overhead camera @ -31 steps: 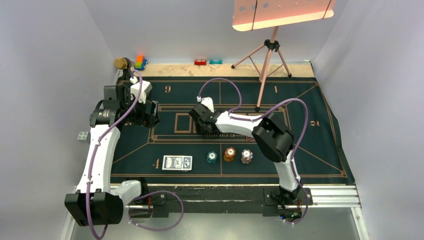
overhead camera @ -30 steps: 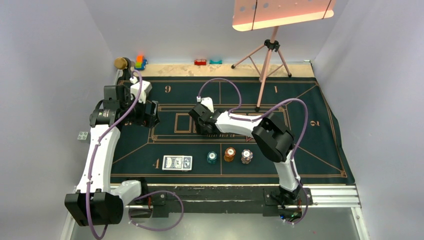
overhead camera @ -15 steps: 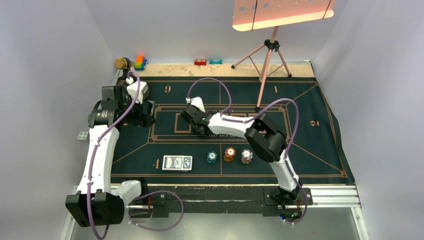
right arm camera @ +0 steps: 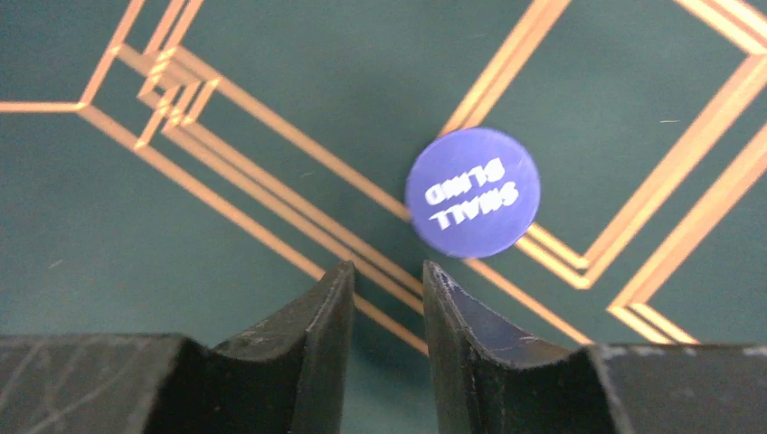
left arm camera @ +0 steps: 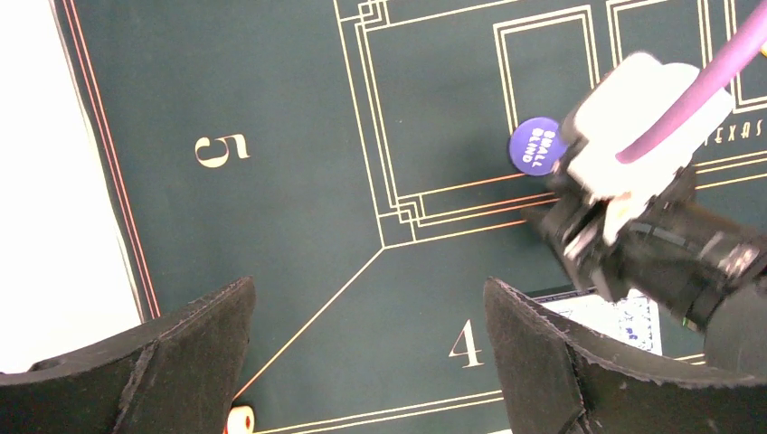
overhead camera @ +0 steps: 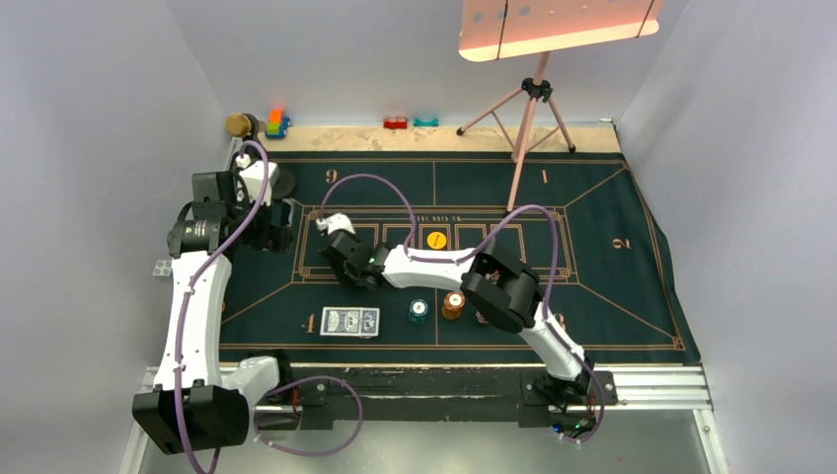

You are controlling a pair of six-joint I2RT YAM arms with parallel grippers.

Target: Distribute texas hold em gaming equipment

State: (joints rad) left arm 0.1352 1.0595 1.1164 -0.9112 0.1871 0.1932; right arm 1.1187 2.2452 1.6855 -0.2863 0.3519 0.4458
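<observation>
- The left gripper (left arm camera: pixel 366 294) hung over the felt mat (overhead camera: pixel 632 286) near the 5 mark, jaws spread wide and holding nothing.
- The playing cards (overhead camera: pixel 349 321) lay in adjoining stacks beside the 4, apparently undealt.
- The right gripper (right arm camera: pixel 387 271) had its jaws drawn to a slim gap, empty. The dark-blue button (right arm camera: pixel 472 192) lay flat on the mat just beyond its fingertips.
- The teal chip (overhead camera: pixel 419 312) and orange chip (overhead camera: pixel 453 304) sat together near the front edge, and the yellow button (overhead camera: pixel 435 238) lay among the centre boxes.
- Judged from this, the buttons looked placed, while the cards and chips were left to share out.
- The right arm stretched low across the chips, likely blocking them.
- A tripod (overhead camera: pixel 523 128) leg stood on the mat, and the toy blocks (overhead camera: pixel 277 122) were well apart.
</observation>
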